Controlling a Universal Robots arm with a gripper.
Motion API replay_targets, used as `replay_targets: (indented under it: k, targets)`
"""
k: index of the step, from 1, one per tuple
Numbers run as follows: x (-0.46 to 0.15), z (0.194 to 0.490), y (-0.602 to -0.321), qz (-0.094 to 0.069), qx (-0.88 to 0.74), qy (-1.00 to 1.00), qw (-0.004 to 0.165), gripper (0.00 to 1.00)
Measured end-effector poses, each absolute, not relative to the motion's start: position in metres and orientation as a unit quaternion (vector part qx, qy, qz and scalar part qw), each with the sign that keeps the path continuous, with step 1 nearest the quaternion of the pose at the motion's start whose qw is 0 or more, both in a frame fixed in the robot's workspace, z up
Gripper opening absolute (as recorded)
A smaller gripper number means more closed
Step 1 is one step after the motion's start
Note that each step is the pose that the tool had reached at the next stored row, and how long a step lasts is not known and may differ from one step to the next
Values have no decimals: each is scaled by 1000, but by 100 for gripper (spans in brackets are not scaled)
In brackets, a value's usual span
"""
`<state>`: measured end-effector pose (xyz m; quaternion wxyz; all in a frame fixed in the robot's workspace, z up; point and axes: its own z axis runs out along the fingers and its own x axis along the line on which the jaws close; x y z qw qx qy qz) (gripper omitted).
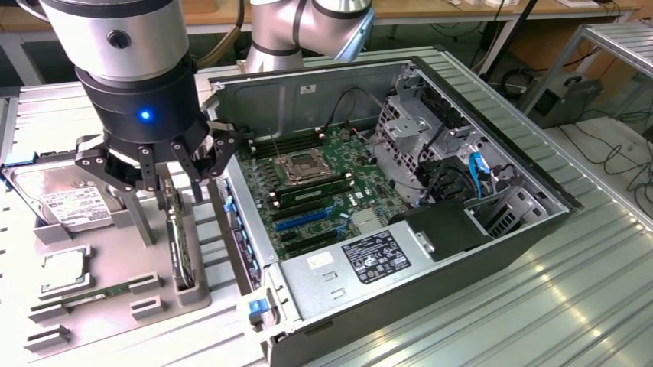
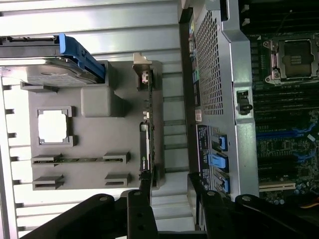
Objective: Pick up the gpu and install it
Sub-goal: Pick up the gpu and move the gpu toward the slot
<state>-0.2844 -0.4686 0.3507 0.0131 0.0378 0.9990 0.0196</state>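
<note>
Right now the claw (image 1: pixel 168 180) hangs over a grey tray (image 1: pixel 107 256) that sits on the ribbed metal worktop (image 1: pixel 571 306), just beside an open computer case (image 1: pixel 439 302). Its black fingers (image 2: pixel 137 214) are spread wide, and nothing is pinched between them.

The gpu (image 1: pixel 182 248) stands on its long edge in a narrow slot along the tray's edge nearest the case. It is a thin black card, and the claw is poised above one end of it. From the wrist camera, one fingertip lines up with the end of the card while the other points toward the outer wall of the case. I cannot tell whether that fingertip touches the card.

Along the tray's opposite edge, away from the case, a silver hard drive (image 1: pixel 63 202) with a white label leans in a cradle at one corner. A square processor chip (image 1: pixel 63 269) lies flat in a recess next to it. A narrow green memory stick (image 1: pixel 97 297) rests across a pair of small holders near the tray's other corner on that side.

The case lies on its side with its panel off. A green motherboard (image 1: pixel 326 195) lies on its floor, with one blue expansion slot among black ones running across it. A grey power supply (image 1: pixel 357 260) with a black label fills the end beside those slots.
</note>
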Motion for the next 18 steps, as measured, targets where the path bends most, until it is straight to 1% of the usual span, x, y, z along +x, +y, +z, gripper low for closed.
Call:
replay_targets:
  k: [18]
  targets:
    - [-290,344,-468,19,38,999,13,42]
